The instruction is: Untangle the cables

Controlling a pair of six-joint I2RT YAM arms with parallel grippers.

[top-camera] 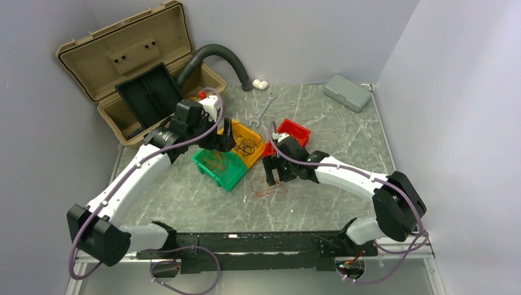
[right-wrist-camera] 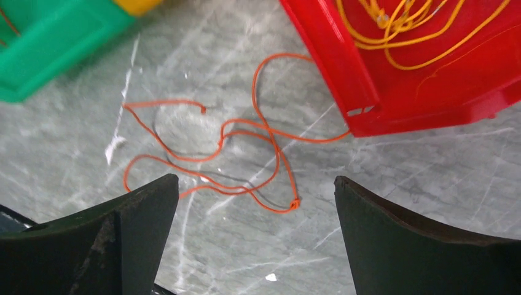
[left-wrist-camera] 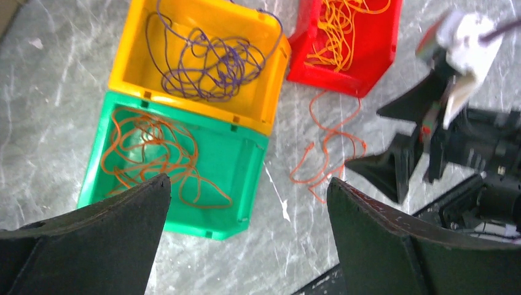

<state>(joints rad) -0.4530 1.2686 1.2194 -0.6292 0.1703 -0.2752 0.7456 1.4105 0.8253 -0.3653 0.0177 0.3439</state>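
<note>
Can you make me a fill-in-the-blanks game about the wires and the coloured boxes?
1. The wires in the green bin are ____.
2. The dark wires lie in the ____ bin.
3. The loose orange wire on the table lies next to the ____ bin.
4. The left end effector and the right end effector both stand ____, holding nothing.

Missing words: orange, yellow, red, open.

The fingers of our right gripper (right-wrist-camera: 255, 184) stand wide apart with nothing between them. Under it we see a thin orange cable (right-wrist-camera: 274, 136) in loose loops on the marble table (right-wrist-camera: 399, 184). One end reaches the red bin (right-wrist-camera: 332, 67), which holds yellow cables (right-wrist-camera: 393, 31). A corner of a green bin (right-wrist-camera: 55, 43) shows at the upper left.
</note>
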